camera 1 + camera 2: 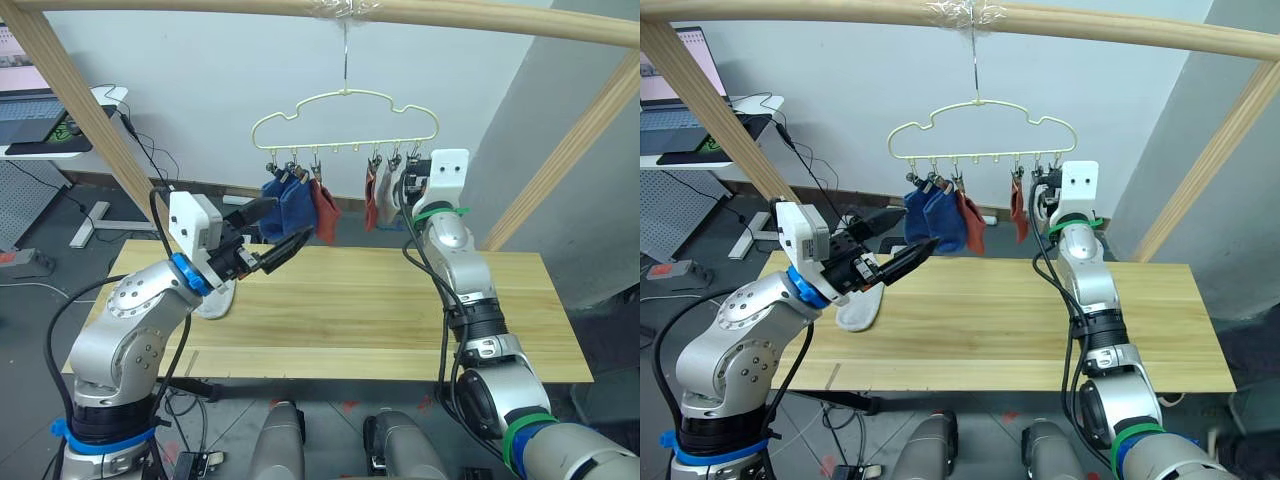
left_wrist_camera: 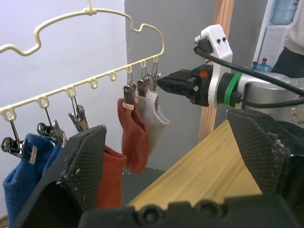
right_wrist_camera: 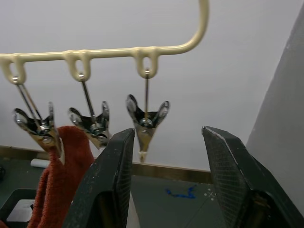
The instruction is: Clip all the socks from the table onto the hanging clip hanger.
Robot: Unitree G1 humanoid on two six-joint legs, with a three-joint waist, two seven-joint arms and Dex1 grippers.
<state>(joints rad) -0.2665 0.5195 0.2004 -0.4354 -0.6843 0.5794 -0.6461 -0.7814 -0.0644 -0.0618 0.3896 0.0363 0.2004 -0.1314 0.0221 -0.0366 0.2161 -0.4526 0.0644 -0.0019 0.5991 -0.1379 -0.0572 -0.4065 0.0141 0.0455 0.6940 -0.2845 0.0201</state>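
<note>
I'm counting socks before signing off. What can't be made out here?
- Light grey fabric sock on the wooden plank table: head views, left arm covers one end.
- Grey sock clipped on the pale-yellow wire hanger: head views, right hand partly hides it.
- Two blue socks: left wrist view, cut by the edge and a black finger.

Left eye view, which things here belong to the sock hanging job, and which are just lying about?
Job: clip hanger; hung blue socks, hung rust red socks, hung grey sock; grey sock on the table; left claw, right claw, both open.

Lying about: laptop, cables, wooden pole frame.
</note>
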